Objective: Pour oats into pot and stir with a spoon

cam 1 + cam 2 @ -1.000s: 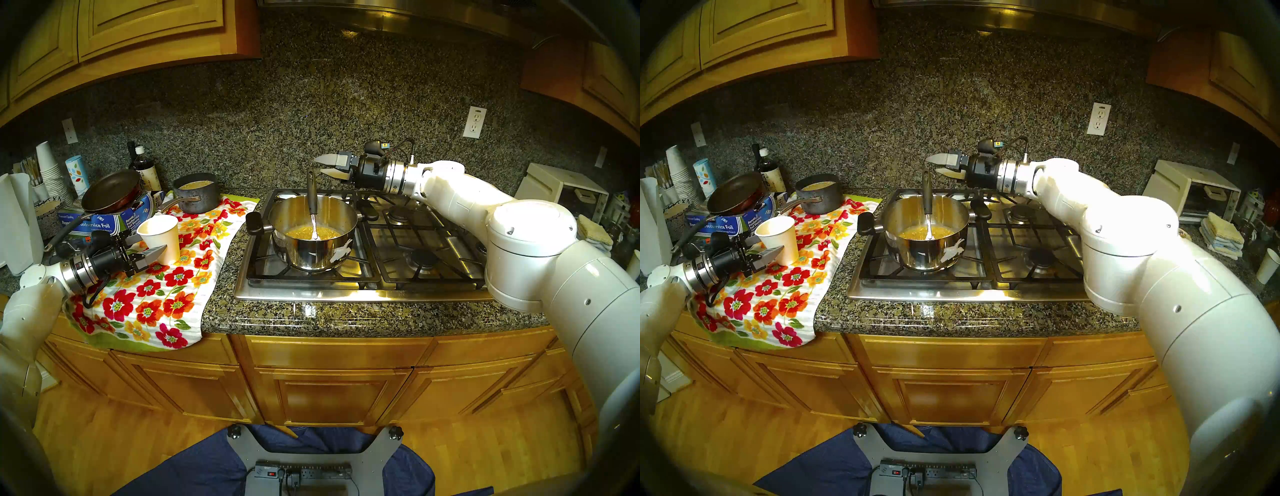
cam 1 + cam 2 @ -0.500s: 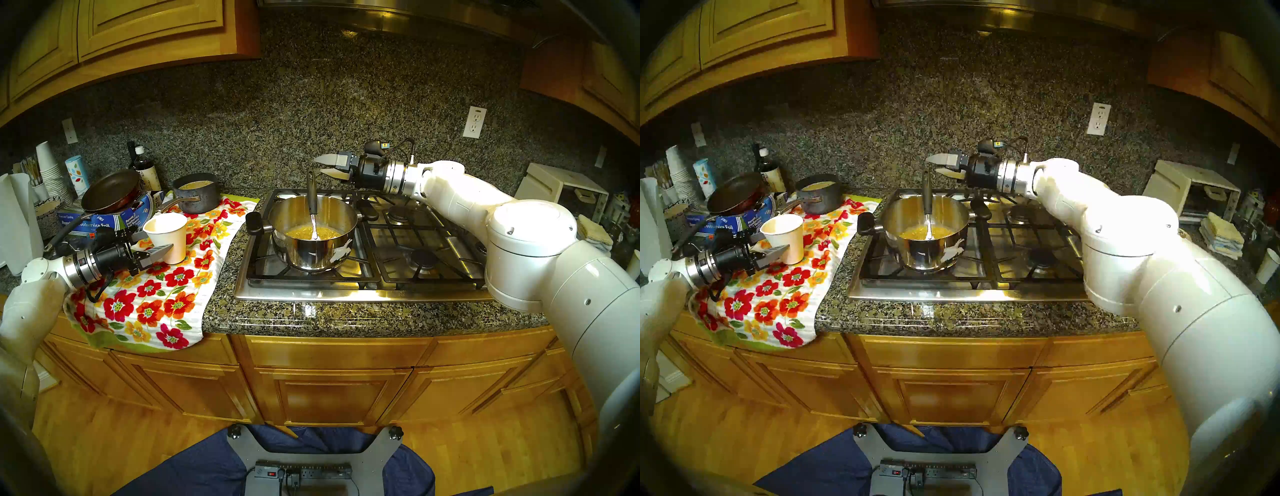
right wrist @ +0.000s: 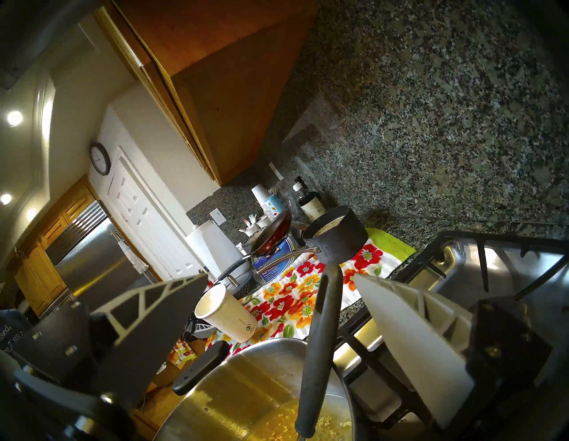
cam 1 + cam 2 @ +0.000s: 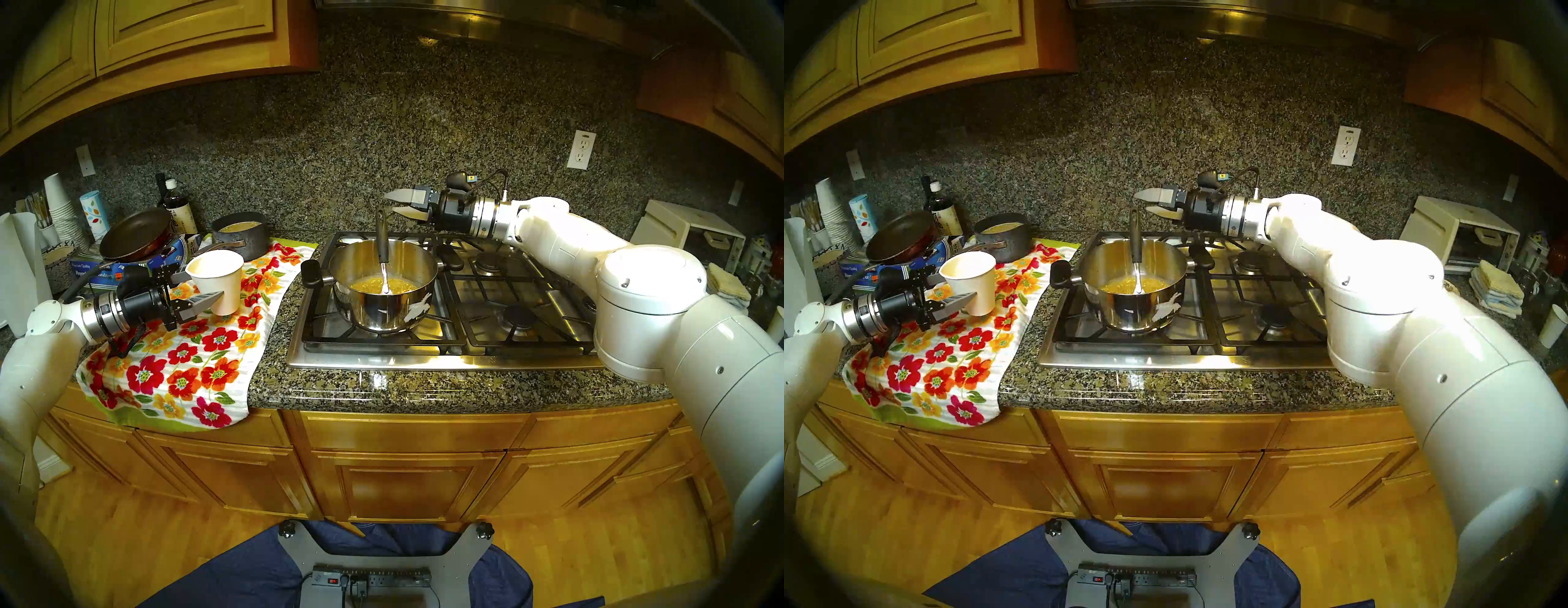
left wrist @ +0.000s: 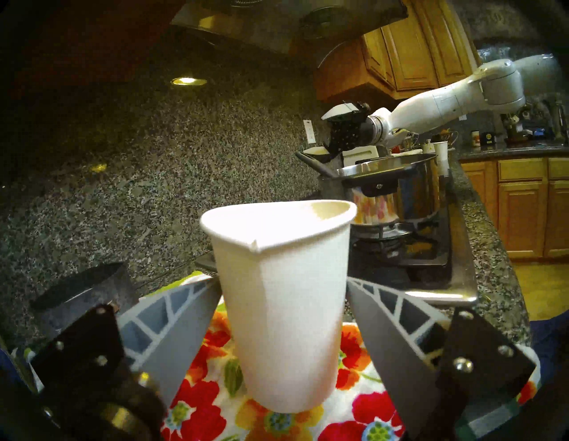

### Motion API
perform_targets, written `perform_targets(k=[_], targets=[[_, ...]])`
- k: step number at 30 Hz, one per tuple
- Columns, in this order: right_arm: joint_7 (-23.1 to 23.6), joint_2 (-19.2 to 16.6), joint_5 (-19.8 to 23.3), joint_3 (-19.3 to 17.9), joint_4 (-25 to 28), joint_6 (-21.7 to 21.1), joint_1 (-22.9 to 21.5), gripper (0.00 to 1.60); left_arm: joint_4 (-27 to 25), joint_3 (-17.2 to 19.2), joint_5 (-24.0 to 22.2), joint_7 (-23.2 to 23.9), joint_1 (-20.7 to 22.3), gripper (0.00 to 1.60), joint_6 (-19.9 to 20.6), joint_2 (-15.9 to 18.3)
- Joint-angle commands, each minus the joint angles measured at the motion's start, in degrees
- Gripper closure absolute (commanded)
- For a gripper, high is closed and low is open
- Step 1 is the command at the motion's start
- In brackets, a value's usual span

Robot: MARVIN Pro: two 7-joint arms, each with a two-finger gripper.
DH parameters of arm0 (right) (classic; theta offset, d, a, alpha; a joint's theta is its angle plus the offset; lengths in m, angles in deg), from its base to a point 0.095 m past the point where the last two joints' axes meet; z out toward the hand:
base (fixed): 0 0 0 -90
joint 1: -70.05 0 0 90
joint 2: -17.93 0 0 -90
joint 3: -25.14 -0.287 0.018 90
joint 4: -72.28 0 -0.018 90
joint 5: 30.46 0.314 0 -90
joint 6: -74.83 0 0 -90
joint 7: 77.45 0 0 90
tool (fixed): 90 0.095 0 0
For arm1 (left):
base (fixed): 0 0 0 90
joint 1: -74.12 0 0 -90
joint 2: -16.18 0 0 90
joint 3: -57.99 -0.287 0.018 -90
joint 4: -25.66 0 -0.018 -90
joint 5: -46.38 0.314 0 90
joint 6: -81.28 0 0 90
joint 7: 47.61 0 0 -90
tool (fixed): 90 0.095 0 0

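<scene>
Above the towel [image 4: 199, 365], left hand [image 4: 203, 283] grips the cup [image 4: 218, 278]; right hand [image 4: 392, 203] gapes wide at the spoon's [image 4: 383, 246] one o'clock.

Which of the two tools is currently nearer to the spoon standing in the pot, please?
Right. The right tool, open, is just beside the spoon handle's top; the left tool grips the paper cup over the floral towel.

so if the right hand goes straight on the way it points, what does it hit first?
Probably the black handle of the metal spoon, standing in the shiny steel pot. In the wrist view it rises between the open fingers of the right hand. Depth is unclear; the handle top may pass just below.
</scene>
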Motion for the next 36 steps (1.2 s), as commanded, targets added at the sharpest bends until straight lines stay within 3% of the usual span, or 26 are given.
perform_targets(k=[1, 14, 26, 36], targets=[[0.2, -0.1, 0.5, -0.6, 0.1, 0.0, -2.3, 0.0, -5.7, 2.5, -1.2, -3.0, 0.3, 0.35, 1.5, 2.4], [0.2, -0.1, 0.4, -0.6, 0.1, 0.1, -2.3, 0.0, -11.2, 1.5, 3.1, -9.5, 5.5, 0.31, 5.5, 2.5], [0.2, -0.1, 0.4, -0.6, 0.1, 0.0, -2.3, 0.0, -15.8, -1.5, 10.5, -15.0, 10.7, 0.31, 10.8, -1.5], [0.2, -0.1, 0.4, -0.6, 0.1, 0.1, -2.3, 0.0, -17.5, -4.0, 15.6, -16.6, 14.8, 0.28, 13.6, -5.1]])
